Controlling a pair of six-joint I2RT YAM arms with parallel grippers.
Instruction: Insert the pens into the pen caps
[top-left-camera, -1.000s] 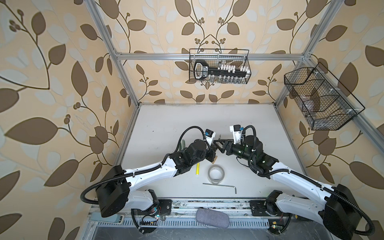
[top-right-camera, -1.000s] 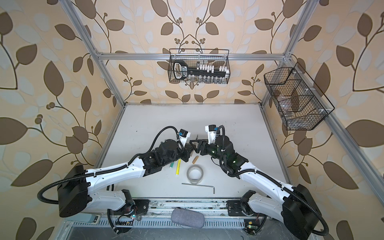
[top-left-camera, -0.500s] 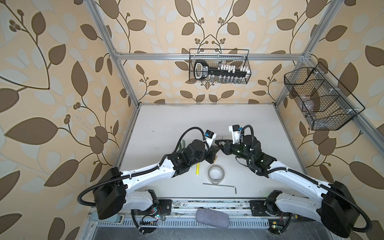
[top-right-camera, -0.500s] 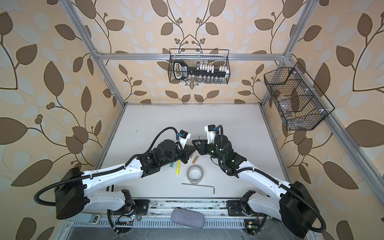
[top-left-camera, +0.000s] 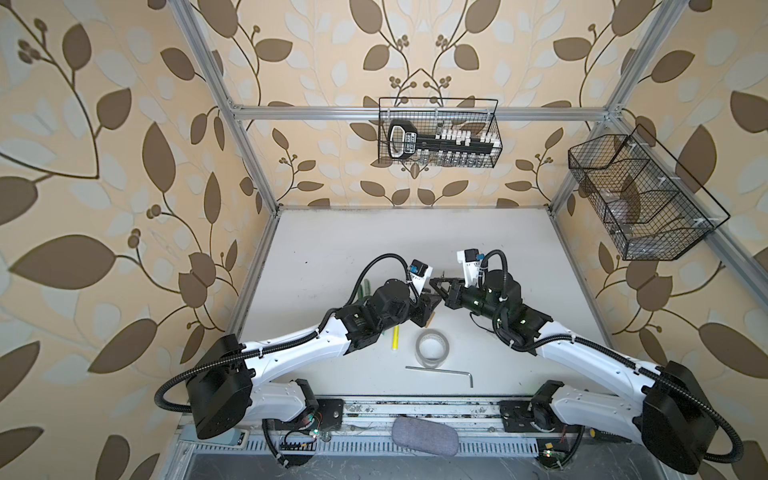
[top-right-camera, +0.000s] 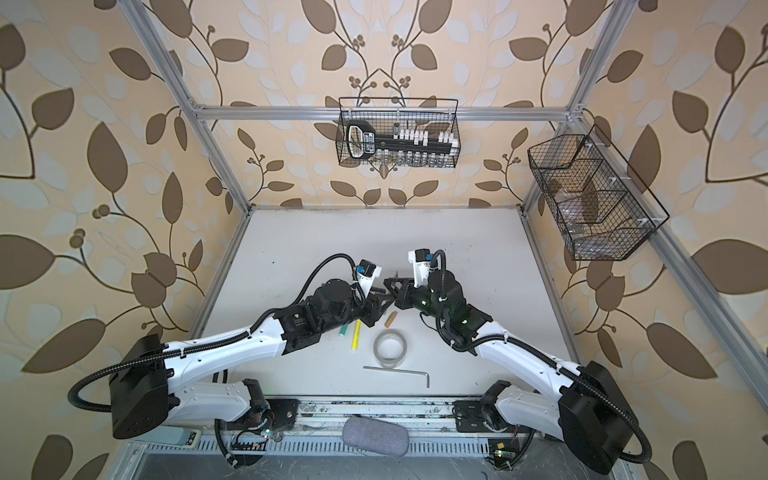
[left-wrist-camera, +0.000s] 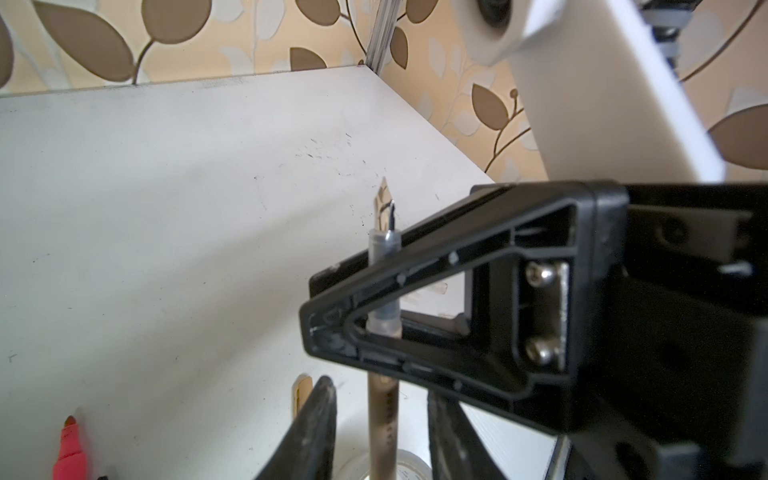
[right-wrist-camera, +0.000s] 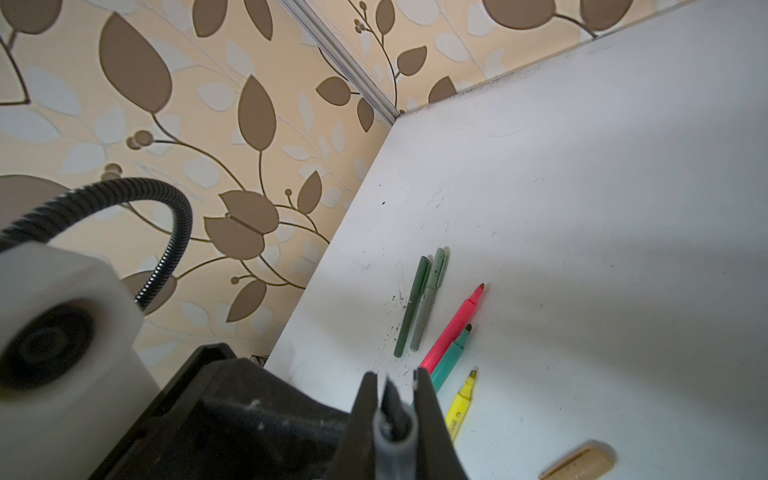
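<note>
overhead stereo pair, close wrist views

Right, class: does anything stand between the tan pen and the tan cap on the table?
Nothing visible covers the tan cap. But the right gripper is clamped on the tan pen, on its grey front just behind the nib, likely where the cap must slide.

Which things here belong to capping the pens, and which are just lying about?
Belonging to the job: tan pen, tan cap, pink marker, green marker, yellow marker, dark green pen, grey-green pen.

Just lying about: tape roll, hex key, grey pouch.
</note>
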